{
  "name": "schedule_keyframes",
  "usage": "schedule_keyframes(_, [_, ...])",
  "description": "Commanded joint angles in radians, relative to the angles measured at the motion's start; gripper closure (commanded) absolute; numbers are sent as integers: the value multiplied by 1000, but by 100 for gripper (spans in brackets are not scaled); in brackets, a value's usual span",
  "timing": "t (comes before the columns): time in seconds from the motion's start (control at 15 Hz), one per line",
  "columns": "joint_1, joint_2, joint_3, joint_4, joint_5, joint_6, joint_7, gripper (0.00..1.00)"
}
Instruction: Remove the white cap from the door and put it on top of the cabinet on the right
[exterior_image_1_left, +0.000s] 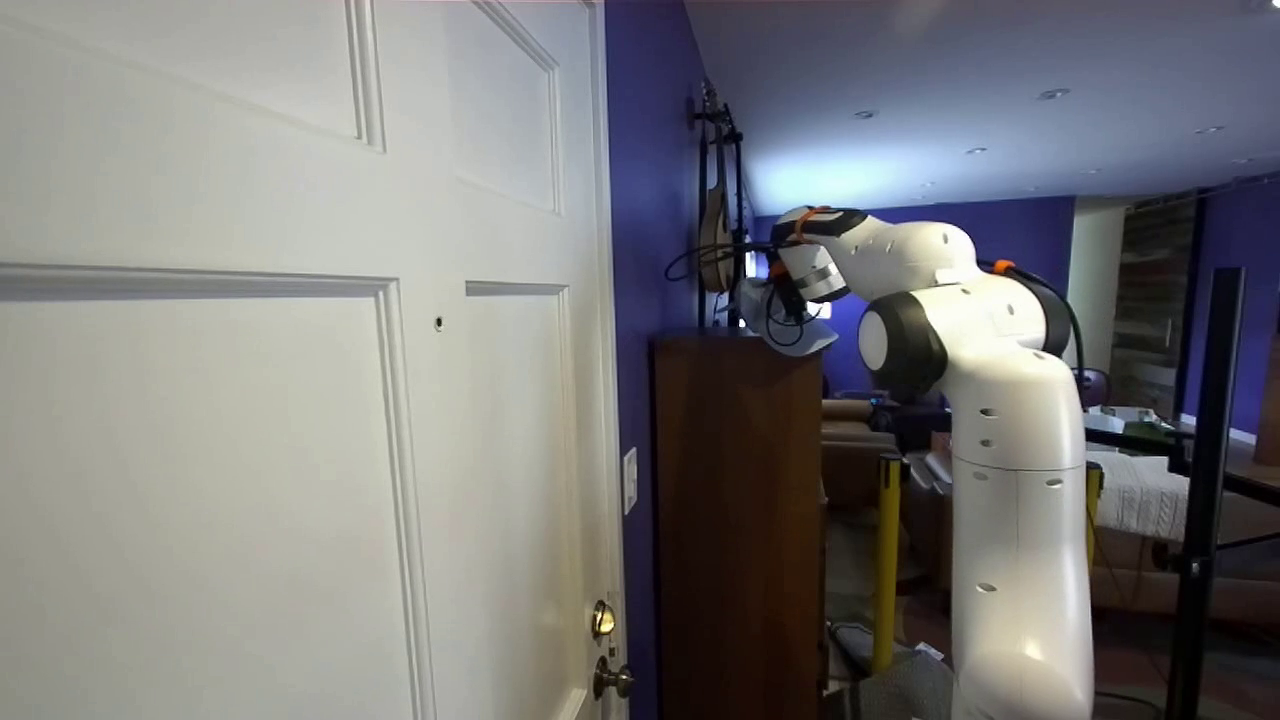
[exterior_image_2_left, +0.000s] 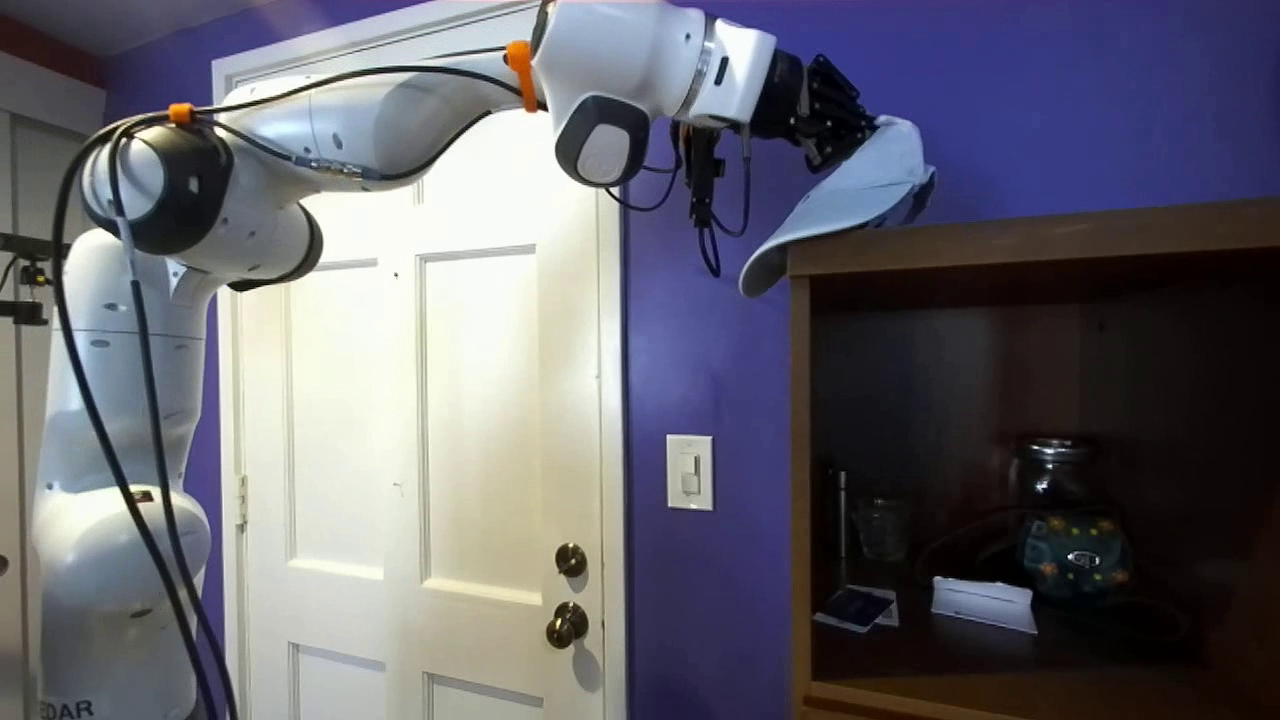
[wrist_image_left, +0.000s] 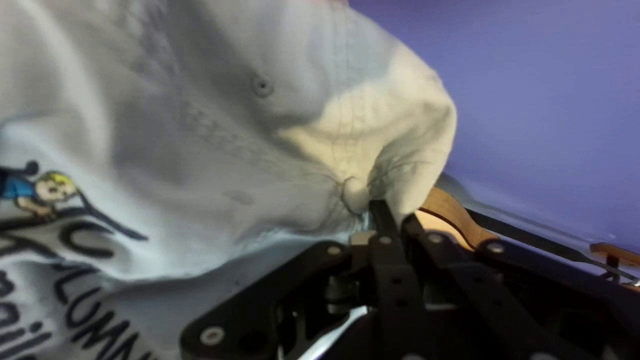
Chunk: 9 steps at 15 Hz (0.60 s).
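Holding fast: pincer (wrist_image_left: 397, 215) nearly closed, its fingertips (wrist_image_left: 382, 216) almost together with a tuck of the white cap (exterior_image_2_left: 875, 180) nipped between them. Pale fabric puckers toward the grip. A yellow-haired cartoon figure (wrist_image_left: 52, 189) is printed on it, with black lettering (wrist_image_left: 100, 325) below. Cap is off the door (exterior_image_2_left: 480, 410), tilted at the top front corner of the cabinet (exterior_image_2_left: 1080, 235) nearest that door, the pinched part uppermost, its brim (exterior_image_2_left: 775, 262) jutting past the edge and dipping below the level of the top. How much of it bears on the wood, I cannot tell. Robot arm (exterior_image_1_left: 1015, 420) reaches over from the door side, elbow bent, black cables (exterior_image_2_left: 144, 350) looping along it. Inside the cabinet, in dim light: a lidded glass jar (exterior_image_2_left: 1058, 475), a flower-patterned pouch (exterior_image_2_left: 1075, 560) just before it, a folded white card (exterior_image_2_left: 985, 605) near them. Purple wall (exterior_image_2_left: 1050, 110) behind the cap, light switch (exterior_image_2_left: 690, 472) mounted between door and cabinet, guitar (exterior_image_1_left: 716, 215) hanging past the cabinet's top. Door carries a round knob (exterior_image_2_left: 567, 625) with a lock (exterior_image_2_left: 571, 560) above it, both well apart from the cap.
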<state>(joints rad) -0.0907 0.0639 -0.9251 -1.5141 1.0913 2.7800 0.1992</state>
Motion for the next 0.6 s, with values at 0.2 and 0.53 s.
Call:
schedule_keyframes(0.2, [-276,220,122,233,106,-126,114,99])
schedule_keyframes(0.53, [-445,314,246,345,40,-123,192,63])
